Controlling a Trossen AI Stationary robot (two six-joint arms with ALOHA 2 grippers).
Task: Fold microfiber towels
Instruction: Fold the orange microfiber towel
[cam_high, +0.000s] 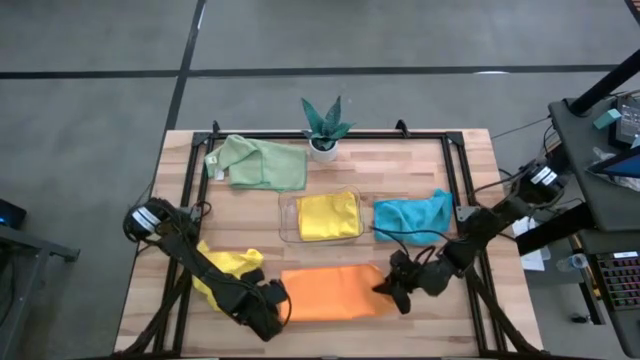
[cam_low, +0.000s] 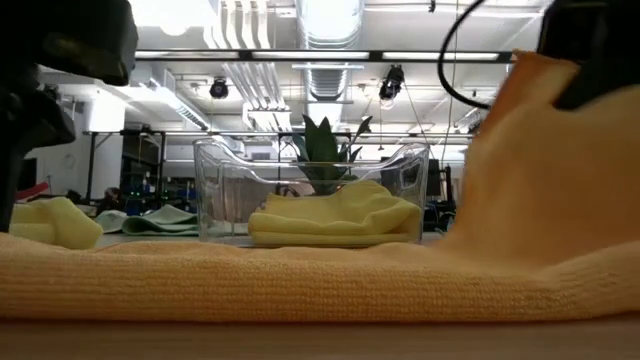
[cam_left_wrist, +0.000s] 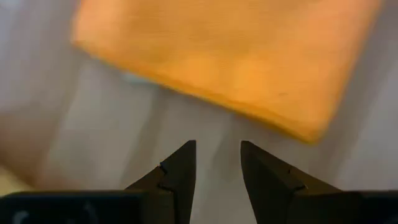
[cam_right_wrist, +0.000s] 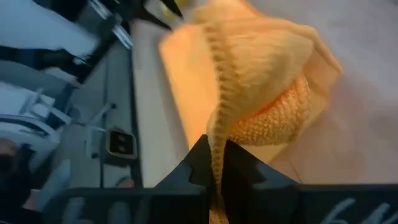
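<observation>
A: Where's the orange towel (cam_high: 335, 293)?
B: Flat on the table (cam_high: 400, 170), just in front of the clear tray (cam_high: 287, 215), which holds 1 folded yellow towel (cam_high: 328, 214).
A: The grippers?
B: The right gripper (cam_high: 392, 291) is clamped on the orange towel's right edge, lifting it. The left gripper (cam_high: 280, 305), fingers parted and empty, sits at its left edge.

Wooden table (cam_high: 470, 310): five towels (cam_high: 335, 292) (one in tray (cam_high: 287, 222)), plant (cam_high: 324, 128).

Bright overhead light – wrist views blurry, low view's foreground soft.
</observation>
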